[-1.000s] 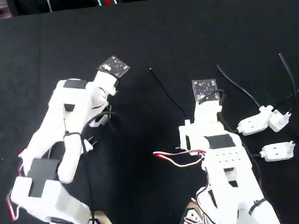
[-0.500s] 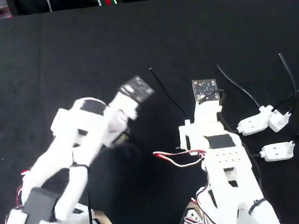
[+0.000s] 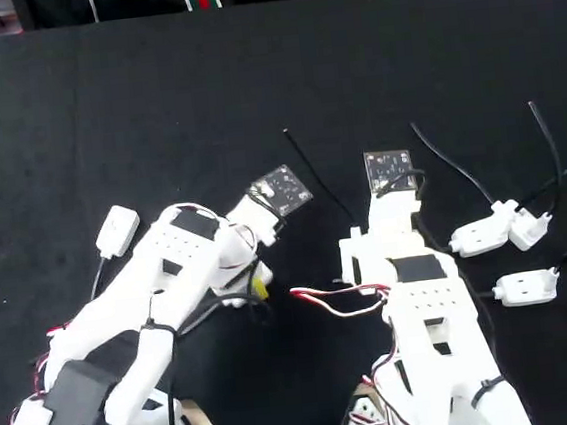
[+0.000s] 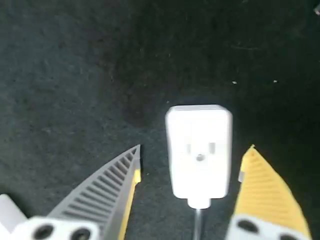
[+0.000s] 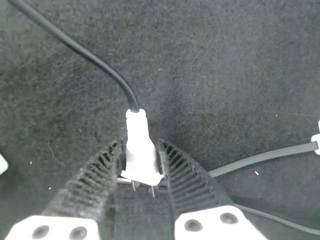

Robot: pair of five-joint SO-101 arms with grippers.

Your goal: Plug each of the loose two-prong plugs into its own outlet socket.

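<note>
Right hand (image 5: 141, 146): shut tight on a white plastic two-prong plug (image 5: 140, 160), black cord (image 5: 60, 36) running to upper left of frame. Left hand (image 4: 194, 148): spread wide, holding nothing, straddling a white rectangular outlet socket (image 4: 199, 150) on the black cloth counter (image 4: 75, 65). High view, four white blocks counted: left block (image 3: 117, 231), two upper right blocks (image 3: 482, 237), lower right block (image 3: 525, 288).
</note>
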